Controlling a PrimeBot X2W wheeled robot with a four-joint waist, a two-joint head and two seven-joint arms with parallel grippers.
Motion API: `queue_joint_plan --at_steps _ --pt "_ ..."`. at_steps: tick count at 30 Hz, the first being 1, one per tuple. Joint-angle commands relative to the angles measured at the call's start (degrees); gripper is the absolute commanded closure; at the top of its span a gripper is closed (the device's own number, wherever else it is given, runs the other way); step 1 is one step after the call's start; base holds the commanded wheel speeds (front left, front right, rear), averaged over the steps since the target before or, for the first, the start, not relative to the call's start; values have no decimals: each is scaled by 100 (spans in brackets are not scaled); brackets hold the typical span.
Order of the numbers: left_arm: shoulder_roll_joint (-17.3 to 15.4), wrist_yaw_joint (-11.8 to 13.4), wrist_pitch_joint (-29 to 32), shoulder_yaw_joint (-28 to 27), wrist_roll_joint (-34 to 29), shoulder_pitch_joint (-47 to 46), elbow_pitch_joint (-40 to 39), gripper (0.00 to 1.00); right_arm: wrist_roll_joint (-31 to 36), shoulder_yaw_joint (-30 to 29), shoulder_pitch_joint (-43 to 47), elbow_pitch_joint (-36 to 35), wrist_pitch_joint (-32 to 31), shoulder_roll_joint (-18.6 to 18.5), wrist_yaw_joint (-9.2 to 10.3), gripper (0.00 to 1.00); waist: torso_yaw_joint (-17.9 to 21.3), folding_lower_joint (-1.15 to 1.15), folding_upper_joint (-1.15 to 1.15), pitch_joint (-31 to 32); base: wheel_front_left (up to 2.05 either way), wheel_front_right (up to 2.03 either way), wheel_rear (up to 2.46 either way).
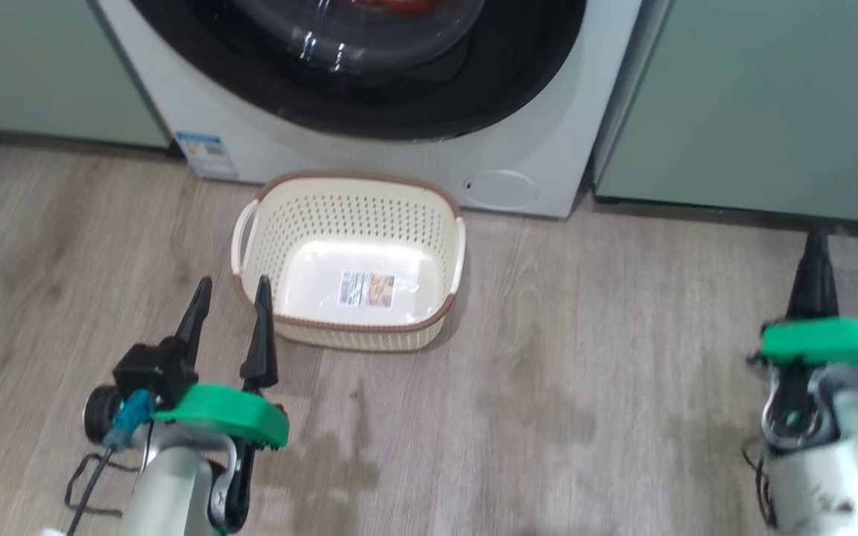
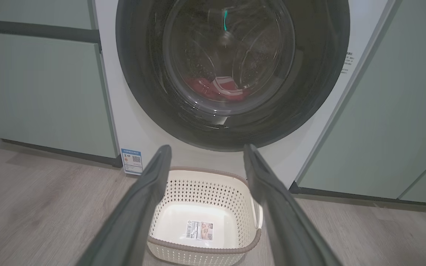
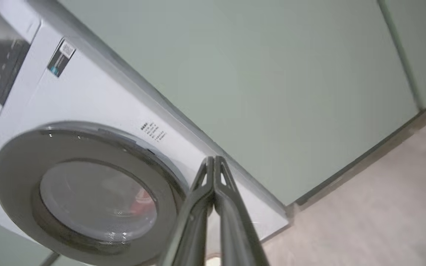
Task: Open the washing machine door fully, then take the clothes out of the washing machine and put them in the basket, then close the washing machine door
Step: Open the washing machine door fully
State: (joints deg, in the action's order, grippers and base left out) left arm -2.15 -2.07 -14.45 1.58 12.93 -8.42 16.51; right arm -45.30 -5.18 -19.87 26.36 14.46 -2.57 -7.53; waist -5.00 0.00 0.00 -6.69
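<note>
Basket (image 2: 202, 190) just beyond left fingers (image 2: 150, 192)

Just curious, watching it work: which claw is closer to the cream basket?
The left. The left gripper, open, hovers by the basket's near left corner; the right gripper, shut, is far off to the basket's right.

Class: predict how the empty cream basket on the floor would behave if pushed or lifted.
The basket is probably light: thin perforated plastic, no load inside. On the smooth floor it would likely slide rather than tip, being low and wide.
</note>
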Motion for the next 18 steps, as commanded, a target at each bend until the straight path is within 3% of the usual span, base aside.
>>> queue_joint_plan --at_steps 1,5,10,18 --pt "-73 -34 -55 -134 46 -291 -205 0 -377 203 -335 -56 54 -167 4 100 -121 0 0 -168 0 0 0" --pt "-73 -45 -55 -27 164 -415 -226 0 -1918 476 -1036 299 -213 -827 4 100 -305 0 0 -423 0 0 0" --pt "-73 -60 -55 135 322 -553 -257 0 -3484 526 -1784 372 -1283 -1472 4 100 -551 0 0 -748 0 0 0" --pt "-73 -30 -55 533 637 -843 -406 0 -4525 460 -3040 839 -2987 -2258 4 100 -982 0 0 -1471 0 0 0"
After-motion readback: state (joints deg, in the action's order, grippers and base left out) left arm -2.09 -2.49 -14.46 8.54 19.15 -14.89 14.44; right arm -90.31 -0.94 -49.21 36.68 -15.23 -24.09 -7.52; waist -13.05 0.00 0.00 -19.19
